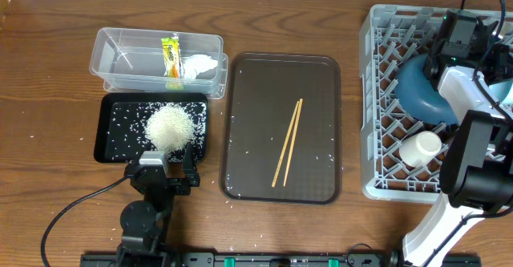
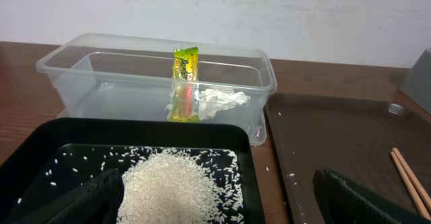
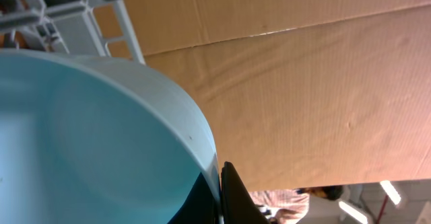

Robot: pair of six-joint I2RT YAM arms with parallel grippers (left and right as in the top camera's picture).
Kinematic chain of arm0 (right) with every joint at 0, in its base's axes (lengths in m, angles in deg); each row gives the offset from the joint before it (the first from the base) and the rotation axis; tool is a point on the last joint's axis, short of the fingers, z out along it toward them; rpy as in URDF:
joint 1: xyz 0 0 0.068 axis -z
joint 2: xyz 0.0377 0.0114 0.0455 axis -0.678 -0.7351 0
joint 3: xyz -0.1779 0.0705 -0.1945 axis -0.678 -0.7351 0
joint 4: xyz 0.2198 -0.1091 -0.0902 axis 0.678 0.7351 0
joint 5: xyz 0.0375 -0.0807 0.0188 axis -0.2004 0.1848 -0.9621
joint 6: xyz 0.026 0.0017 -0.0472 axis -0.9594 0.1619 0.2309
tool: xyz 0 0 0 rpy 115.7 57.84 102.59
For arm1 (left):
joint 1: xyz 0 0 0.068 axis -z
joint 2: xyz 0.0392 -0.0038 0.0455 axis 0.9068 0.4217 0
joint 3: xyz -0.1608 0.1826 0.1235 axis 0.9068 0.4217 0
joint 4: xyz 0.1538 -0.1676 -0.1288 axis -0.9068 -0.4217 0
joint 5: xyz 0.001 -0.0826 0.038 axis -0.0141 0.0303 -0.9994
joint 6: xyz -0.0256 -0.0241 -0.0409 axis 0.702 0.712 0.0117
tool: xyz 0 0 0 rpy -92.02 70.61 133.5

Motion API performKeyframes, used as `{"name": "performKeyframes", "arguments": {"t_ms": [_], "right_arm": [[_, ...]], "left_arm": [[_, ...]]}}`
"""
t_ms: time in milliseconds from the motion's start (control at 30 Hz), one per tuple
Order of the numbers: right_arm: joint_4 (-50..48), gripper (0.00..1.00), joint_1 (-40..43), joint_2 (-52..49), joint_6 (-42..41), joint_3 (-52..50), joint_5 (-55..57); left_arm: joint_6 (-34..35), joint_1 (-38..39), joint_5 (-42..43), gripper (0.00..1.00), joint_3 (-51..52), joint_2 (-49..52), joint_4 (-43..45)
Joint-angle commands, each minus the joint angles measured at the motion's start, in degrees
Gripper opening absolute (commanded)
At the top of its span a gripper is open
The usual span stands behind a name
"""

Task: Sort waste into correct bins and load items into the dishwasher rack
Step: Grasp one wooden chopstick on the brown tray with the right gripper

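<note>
Hidden under the right arm (image 1: 473,151), overhead's right side: much of the grey rack (image 1: 370,99). Cropped at left wrist's lower right: chopsticks (image 2: 407,175). Cropped lower left, right wrist: light-blue bowl (image 3: 101,136)

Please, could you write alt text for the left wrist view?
A heap of white rice lies in a black tray in front; behind, a clear tub holds a snack wrapper and a tissue. A brown tray with chopsticks is at right.

Rice heap (image 2: 176,183) on black tray (image 2: 40,143); behind it, clear tub (image 2: 101,69) holding upright wrapper (image 2: 184,83) and tissue (image 2: 219,100); to its right, brown tray (image 2: 330,136) with chopsticks (image 2: 411,177).
</note>
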Motion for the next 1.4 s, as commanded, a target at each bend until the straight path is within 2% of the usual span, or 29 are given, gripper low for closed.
{"name": "performKeyframes", "arguments": {"t_ms": [0, 233, 300, 367, 433, 500, 600, 733, 1067, 1133, 1233, 1367], "right_arm": [[0.94, 0.01, -0.9, 0.44, 0.26, -0.11, 0.35], [2.25, 0.03, -0.9, 0.44, 0.31, -1.51, -0.15], [3.02, 0.14, -0.96, 0.44, 0.31, -1.92, -1.01], [3.04, 0.17, -0.96, 0.44, 0.31, -2.23, -1.44], [2.64, 0.25, -1.22, 0.44, 0.26, -2.25, -1.81], [0.28, 0.41, -2.36, 0.52, 0.28, -2.23, -1.81], [-3.54, 0.59, -5.22, 1.05, 0.57, -2.21, -2.01], [-7.56, 0.71, -10.36, 2.49, 3.41, -2.14, -4.09], [-6.27, 0.74, -21.92, 10.73, 5.27, -1.9, -13.77], [-3.65, 0.77, -24.59, 12.79, 2.75, -1.9, -15.82], [6.45, 0.78, -28.87, 16.46, -5.05, -1.9, -24.35], [24.65, 0.82, -33.97, 20.85, -22.36, -1.9, -50.23]], "left_arm": [[0.31, -0.35, -0.26, 0.93, 1.64, 0.0, -0.59], [0.31, -0.35, -0.26, 0.93, 1.64, 0.0, -0.59], [0.31, -0.35, -0.26, 0.93, 1.64, 0.0, -0.59], [0.31, -0.35, -0.26, 0.93, 1.64, 0.0, -0.59], [0.31, -0.35, -0.26, 0.93, 1.64, 0.0, -0.59], [0.31, -0.35, -0.26, 0.93, 1.64, 0.0, -0.59], [0.31, -0.35, -0.26, 0.93, 1.64, 0.0, -0.59], [0.31, -0.35, -0.26, 0.93, 1.64, 0.0, -0.59], [0.31, -0.35, -0.26, 0.93, 1.64, 0.0, -0.59], [0.31, -0.35, -0.26, 0.93, 1.64, 0.0, -0.59], [0.31, -0.35, -0.26, 0.93, 1.64, 0.0, -0.59], [0.31, -0.35, -0.26, 0.93, 1.64, 0.0, -0.59]]}}
